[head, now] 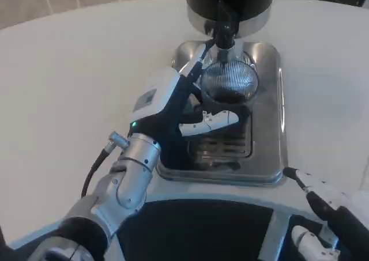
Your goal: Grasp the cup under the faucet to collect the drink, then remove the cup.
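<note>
Left hand (184, 108) fingers around cup (229, 83) under faucet (222, 27), tray rim (281, 128) close

Cup (229, 87): on drip tray (271, 128), under faucet (223, 27).
Drip tray: on tabletop (69, 82).
Left robot hand (173, 108): touching cup's left side.
Right robot hand (331, 215): right, before the tray.

Left hand (183, 104) at frame centre, wrapped around ribbed clear cup (229, 83) with dark drink inside, under black faucet (222, 26) on steel drip tray (277, 128). Right hand (328, 215) low in the bottom-right corner, fingers extended, holding nothing.
</note>
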{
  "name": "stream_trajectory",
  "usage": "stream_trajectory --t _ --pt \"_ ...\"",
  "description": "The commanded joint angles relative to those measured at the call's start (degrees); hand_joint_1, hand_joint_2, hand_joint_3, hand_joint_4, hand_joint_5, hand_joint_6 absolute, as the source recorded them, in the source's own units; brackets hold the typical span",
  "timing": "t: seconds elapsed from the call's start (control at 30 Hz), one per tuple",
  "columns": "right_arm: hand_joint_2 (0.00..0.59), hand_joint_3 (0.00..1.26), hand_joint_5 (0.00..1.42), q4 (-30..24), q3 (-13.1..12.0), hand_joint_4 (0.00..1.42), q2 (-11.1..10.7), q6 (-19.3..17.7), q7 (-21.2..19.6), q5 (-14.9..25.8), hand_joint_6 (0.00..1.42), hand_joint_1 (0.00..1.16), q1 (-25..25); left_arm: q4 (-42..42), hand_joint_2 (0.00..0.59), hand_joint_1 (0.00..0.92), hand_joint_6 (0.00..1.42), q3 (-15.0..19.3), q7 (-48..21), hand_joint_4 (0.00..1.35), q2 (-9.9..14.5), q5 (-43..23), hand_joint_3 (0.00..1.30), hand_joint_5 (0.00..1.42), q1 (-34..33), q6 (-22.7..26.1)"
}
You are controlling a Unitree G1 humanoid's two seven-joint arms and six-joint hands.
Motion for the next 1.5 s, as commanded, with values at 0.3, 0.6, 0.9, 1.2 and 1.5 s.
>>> stream_trajectory --t 0.3,0.6,0.9,1.2,1.5 --pt "0.586 0.02 0.00 -0.8 0.5 0.00 1.1 1.6 -1.3 -0.8 0.00 0.02 0.5 -0.4 0.074 0.345 1.00 -0.5 3.3 0.43 -1.4 2.0 0.47 0.72 1.3 4.9" --pt "0.586 0.03 0.00 -0.8 0.6 0.00 1.6 1.8 -2.0 -0.8 0.00 0.03 1.4 -2.1 0.080 0.346 1.06 1.5 4.1 0.53 -2.8 0.6 0.56 0.80 2.6 6.2" --pt "0.586 0.04 0.00 -0.8 0.7 0.00 2.0 1.6 -3.2 -0.3 0.00 0.04 3.2 -3.9 0.089 0.358 1.15 2.5 6.7 0.61 -3.8 1.6 0.67 0.90 4.1 6.7" --pt "0.586 0.04 0.00 -0.8 0.3 0.00 1.6 1.6 -3.7 0.4 0.00 0.05 3.7 -6.2 0.103 0.385 1.19 2.0 9.6 0.68 -3.5 2.9 0.75 0.98 5.5 6.8" --pt "0.586 0.04 0.00 -0.8 -0.5 0.00 1.2 1.8 -4.2 1.1 0.00 0.06 3.6 -8.7 0.107 0.392 1.21 2.0 10.1 0.70 -3.0 4.0 0.78 1.01 7.2 7.0"
